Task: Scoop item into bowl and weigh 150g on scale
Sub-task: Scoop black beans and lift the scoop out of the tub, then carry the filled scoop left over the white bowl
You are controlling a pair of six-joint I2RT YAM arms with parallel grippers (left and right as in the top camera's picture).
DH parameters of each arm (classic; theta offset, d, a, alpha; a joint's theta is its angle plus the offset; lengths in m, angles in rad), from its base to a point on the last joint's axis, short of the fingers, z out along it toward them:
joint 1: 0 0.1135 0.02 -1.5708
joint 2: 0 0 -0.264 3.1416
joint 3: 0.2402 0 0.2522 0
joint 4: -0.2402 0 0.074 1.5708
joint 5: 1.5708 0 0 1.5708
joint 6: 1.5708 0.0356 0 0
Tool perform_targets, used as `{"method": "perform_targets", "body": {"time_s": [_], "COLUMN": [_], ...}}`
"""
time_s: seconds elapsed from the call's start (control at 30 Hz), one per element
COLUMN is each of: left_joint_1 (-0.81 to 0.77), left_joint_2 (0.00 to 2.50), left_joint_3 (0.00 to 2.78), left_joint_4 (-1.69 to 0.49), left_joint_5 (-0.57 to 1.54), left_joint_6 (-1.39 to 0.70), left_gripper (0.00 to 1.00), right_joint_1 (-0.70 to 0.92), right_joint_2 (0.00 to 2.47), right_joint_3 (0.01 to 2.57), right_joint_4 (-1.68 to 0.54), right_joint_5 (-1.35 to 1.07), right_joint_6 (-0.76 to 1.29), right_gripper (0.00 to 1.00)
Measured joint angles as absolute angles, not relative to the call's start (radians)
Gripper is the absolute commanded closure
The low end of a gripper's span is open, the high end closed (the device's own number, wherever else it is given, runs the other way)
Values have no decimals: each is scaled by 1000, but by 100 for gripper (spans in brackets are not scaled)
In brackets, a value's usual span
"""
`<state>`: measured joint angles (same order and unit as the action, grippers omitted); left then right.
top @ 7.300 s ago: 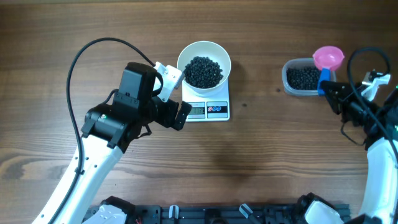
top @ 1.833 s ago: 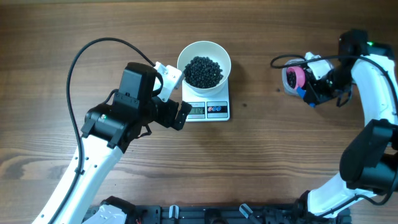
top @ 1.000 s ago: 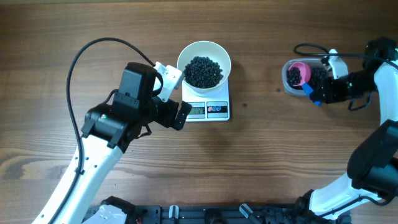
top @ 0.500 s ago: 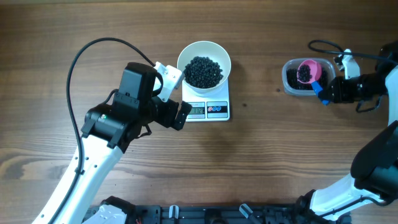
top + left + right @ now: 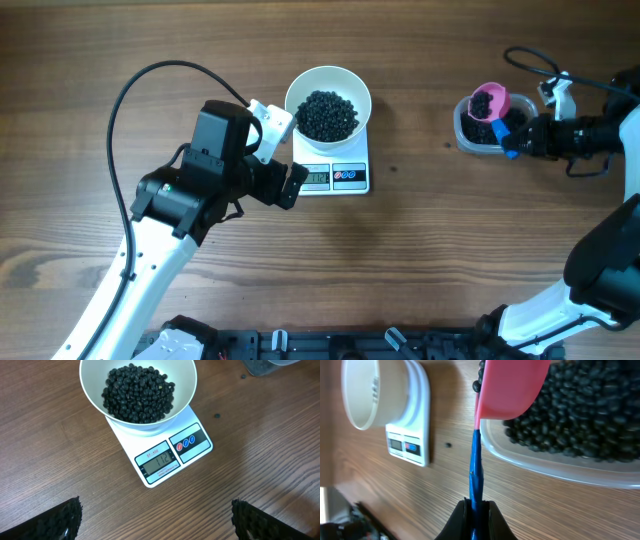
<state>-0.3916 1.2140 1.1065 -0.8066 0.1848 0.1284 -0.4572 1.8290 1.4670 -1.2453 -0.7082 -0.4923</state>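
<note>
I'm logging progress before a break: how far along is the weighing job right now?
Done: beans fill the bowl on the scale, whose display reads 112, short of 150. In hand: the right gripper holds the pink scoop, loaded, over the tub. Left: tip it into the bowl, top up.

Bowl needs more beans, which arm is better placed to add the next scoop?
Right. The right pincer is shut on the loaded scoop, above the tub. The left pincer hangs open and empty by the scale.
</note>
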Motion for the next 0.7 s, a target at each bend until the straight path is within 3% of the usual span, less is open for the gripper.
{"method": "perform_targets", "body": {"time_s": [0.43, 0.7], "left_joint_1": [-392, -392], "left_joint_2": [1214, 1214], "left_joint_3": [1106, 1106], "left_joint_4": [-807, -807], "left_joint_5": [185, 185], "left_joint_6": [129, 129], "left_gripper": [0, 0], "right_joint_1": [-422, -192], "right_joint_2": [1829, 1829], "right_joint_3": [1467, 1464], "right_joint_4": [-1209, -1028], "right_joint_5": [-1105, -1171], "right_joint_6": [-445, -275], "right_gripper": [96, 95]}}
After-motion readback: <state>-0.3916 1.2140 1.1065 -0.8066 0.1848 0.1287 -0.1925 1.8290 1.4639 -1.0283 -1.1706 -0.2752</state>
